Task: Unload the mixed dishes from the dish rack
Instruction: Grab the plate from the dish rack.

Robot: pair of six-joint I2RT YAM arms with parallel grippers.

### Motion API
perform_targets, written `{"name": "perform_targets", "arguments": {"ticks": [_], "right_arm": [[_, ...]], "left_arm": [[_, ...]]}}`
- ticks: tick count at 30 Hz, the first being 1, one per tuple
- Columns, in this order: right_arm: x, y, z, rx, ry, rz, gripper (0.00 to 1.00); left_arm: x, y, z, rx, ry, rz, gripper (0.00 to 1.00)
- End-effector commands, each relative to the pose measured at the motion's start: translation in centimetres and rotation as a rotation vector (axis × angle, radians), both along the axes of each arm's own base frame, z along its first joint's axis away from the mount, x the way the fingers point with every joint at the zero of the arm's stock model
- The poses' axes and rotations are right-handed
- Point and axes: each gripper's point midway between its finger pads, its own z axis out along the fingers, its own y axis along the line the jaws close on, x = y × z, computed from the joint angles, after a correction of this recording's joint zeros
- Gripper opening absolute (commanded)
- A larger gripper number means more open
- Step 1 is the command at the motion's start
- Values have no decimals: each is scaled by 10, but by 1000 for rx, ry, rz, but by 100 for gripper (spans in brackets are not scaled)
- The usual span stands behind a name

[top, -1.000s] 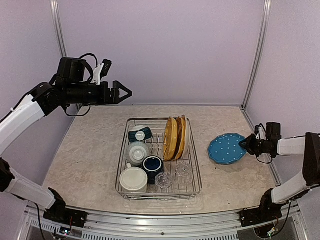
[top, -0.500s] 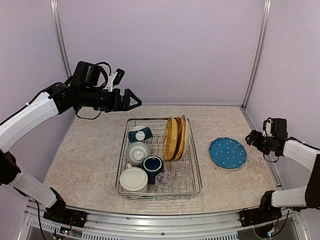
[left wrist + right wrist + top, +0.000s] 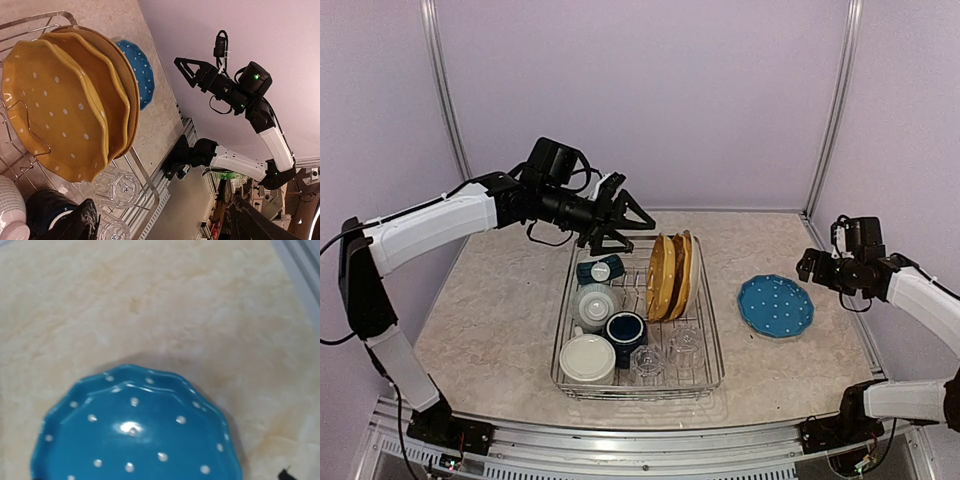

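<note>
1. Top view: shows the left gripper spread wide and empty, poised above the far edge of the dish rack, close to the yellow plates. Reads as a reach being lined up for the next dish.
2. Puts the right gripper just right of the blue plate, apart from it, released and holding nothing. Finds that plate lying flat on the table, right of the rack, probably as the first unloaded piece.
3. Counts the rest inside the rack: plates standing on edge between upright prongs, a teal bowl at the far left, a ribbed white mug, a navy mug, a cream mug at the near left, and glass tumblers along the near side.
4. Left wrist view: looks out between its own dark fingers, set far apart with nothing between them.
   - Fills with the yellow plates, glazed, white-dotted and scallop-rimmed, packed face to face and propped by thin bright wire.
   - Catches the patterned clear glass and the glossy navy mug nearer the lens.
   - Shows the blue plate beyond the rack, with the right gripper raised clear of it.
5. Right wrist view: looks straight down on the blue plate.
   - Shows a shiny glaze with one highlight, white dots, a wavy rim and a shallow well.
   - Sets it flat on a matte, mottled beige, stone-like tabletop.
   - Shows almost nothing of the fingers, fitting for widely parted jaws.
</note>
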Motion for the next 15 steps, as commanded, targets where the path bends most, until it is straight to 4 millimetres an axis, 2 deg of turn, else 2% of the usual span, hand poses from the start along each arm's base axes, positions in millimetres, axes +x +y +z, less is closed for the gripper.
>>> {"name": "perform_targets", "arguments": {"ticks": [1,5,8,10,15], "right_arm": [[-16,-14,-11,-73,55,-45,100],[-21,-24,-2,-63,31,-132,100],[-23,-18,15,-27,-43,-107,100],[-24,-12,26,-8,-100,-74,100],[-27,-12,38,-26,-129,-54,100]], "left_arm": [[9,-18,-3,-46,123,13,83],[24,-26,-16,-32,135,63,74],[31,-34,-23,-16,148,59,66],[37,-44,-40,3,191,45,57],[46,-59,-55,15,231,21,50]]}}
